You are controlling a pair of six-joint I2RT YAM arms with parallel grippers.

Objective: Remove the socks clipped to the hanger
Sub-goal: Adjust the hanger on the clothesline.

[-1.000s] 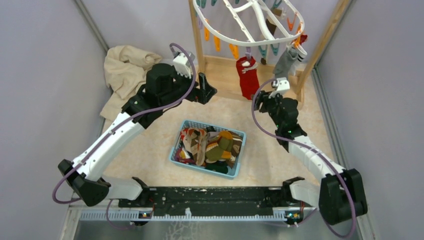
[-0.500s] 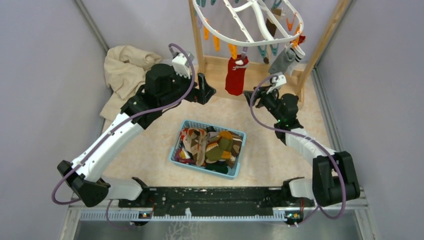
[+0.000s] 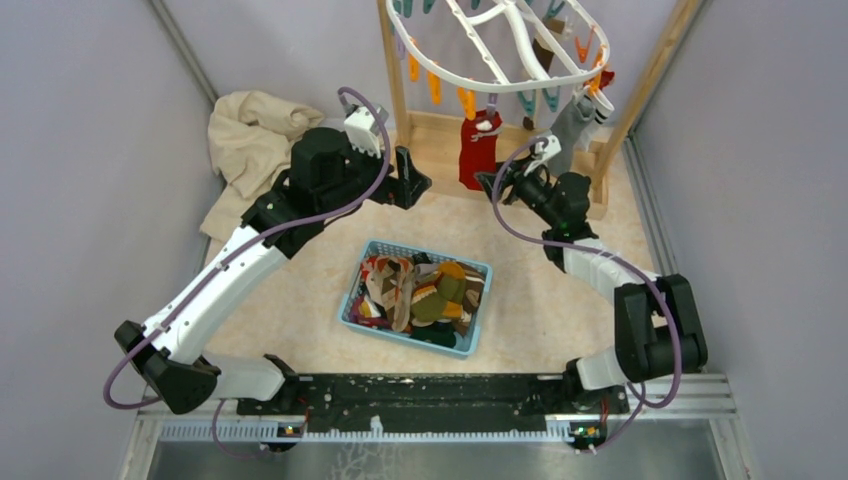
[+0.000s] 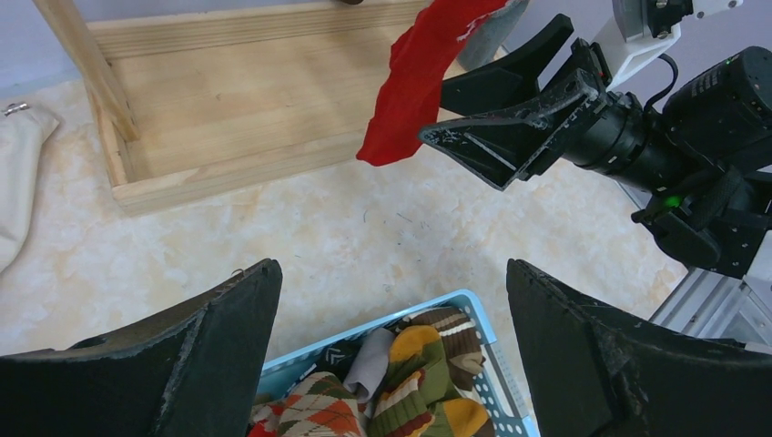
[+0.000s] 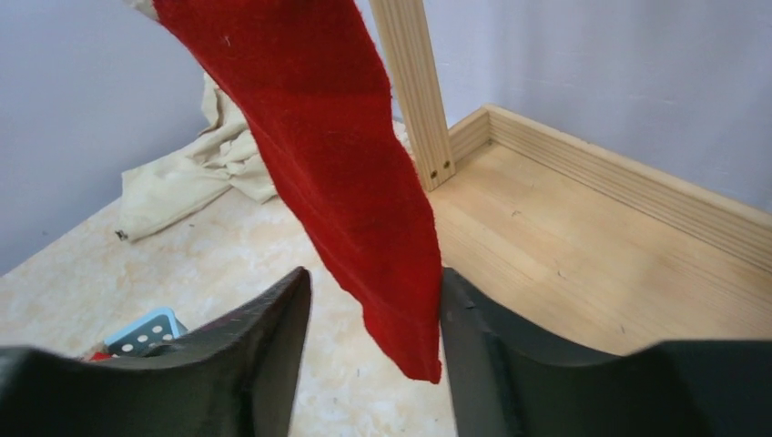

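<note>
The white oval hanger (image 3: 500,60) with orange, teal and purple clips hangs at the top from the wooden rack. A plain red sock (image 3: 478,150) hangs from a clip; it also shows in the left wrist view (image 4: 414,77) and the right wrist view (image 5: 337,173). A grey sock (image 3: 572,122) hangs further right. My right gripper (image 3: 492,186) is open, its jaws on either side of the red sock's lower end (image 5: 369,314). My left gripper (image 3: 410,180) is open and empty, above the floor left of the sock (image 4: 391,355).
A blue basket (image 3: 478,268) holding several removed socks sits in the middle of the floor, also low in the left wrist view (image 4: 473,305). A beige cloth (image 3: 245,140) lies at the back left. The wooden rack base (image 3: 440,150) and posts (image 3: 395,70) stand behind.
My right gripper has moved up and left toward the red sock and now straddles its lower end. The red sock swung a little. The left arm has stayed put.
</note>
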